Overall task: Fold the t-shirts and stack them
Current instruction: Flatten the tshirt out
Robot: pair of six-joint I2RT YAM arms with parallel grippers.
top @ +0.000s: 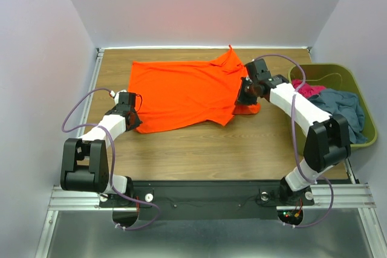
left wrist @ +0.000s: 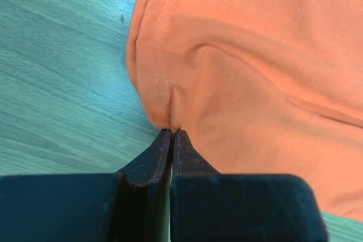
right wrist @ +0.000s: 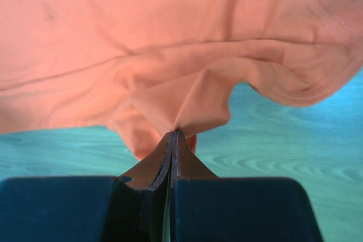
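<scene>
Both claws, left claw (left wrist: 171, 134) and right claw (right wrist: 173, 134), are pinched tight on the orange shirt (top: 181, 92); I'd lift evenly so the fold lands straight on the table (top: 199, 143).

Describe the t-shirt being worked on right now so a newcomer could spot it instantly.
Start at the wooden table: the orange t-shirt lies spread across its far half, the only garment on the wood. The left claw pinches its near-left hem, and the right claw pinches its right edge. Unlike the pink shirt and blue-grey shirt, heaped in the olive tub at right, it lies flat.
</scene>
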